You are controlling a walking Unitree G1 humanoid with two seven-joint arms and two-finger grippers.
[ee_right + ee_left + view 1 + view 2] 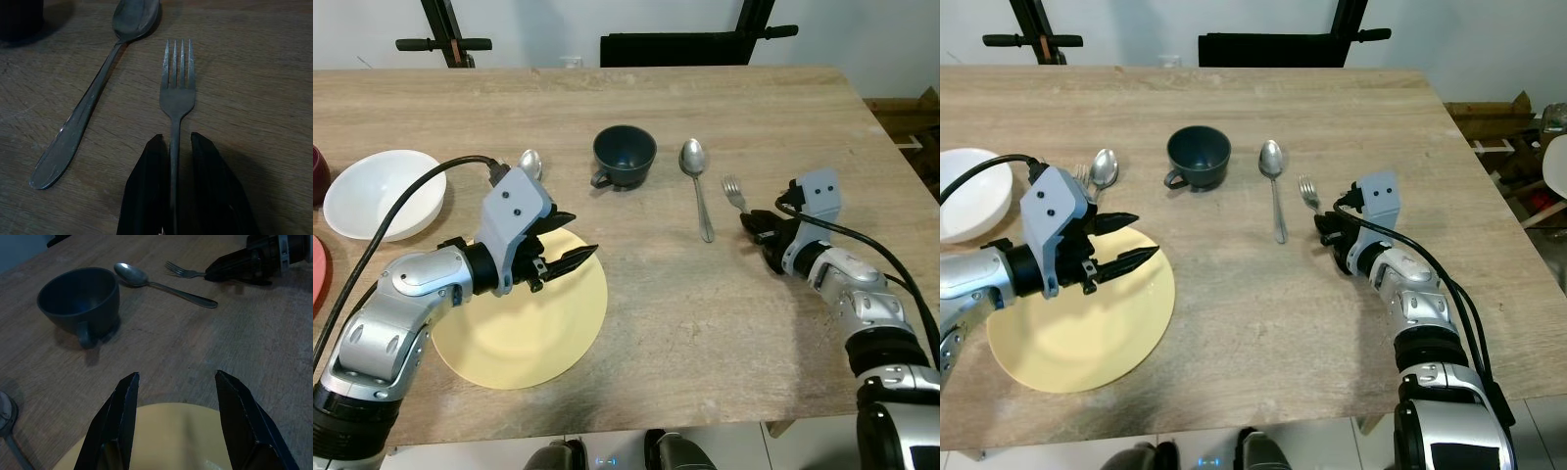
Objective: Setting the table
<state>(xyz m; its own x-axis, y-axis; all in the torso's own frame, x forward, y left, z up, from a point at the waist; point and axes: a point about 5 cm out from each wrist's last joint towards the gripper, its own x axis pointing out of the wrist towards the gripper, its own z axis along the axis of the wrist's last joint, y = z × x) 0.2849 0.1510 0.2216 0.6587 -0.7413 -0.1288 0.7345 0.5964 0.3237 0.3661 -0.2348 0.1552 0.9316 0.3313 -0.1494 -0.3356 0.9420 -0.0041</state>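
Observation:
A metal fork [177, 93] lies flat on the wooden table [705, 313], tines pointing away from me. My right gripper [751, 225] is low at the table's right side, partly open around the fork's handle, with the black fingers [146, 186] on either side. My left gripper [579, 235] hovers open just above the far edge of a pale yellow plate [524, 333], nothing between its fingers. A spoon [697, 186] lies left of the fork, and beside it a dark cup [624, 157] stands upright.
A white bowl [384, 194] sits at the left, with a second spoon [530, 163] behind my left wrist. A pink plate's rim [318, 269] and a dark red dish [317, 171] touch the left border. A black chair back [675, 47] stands behind the table.

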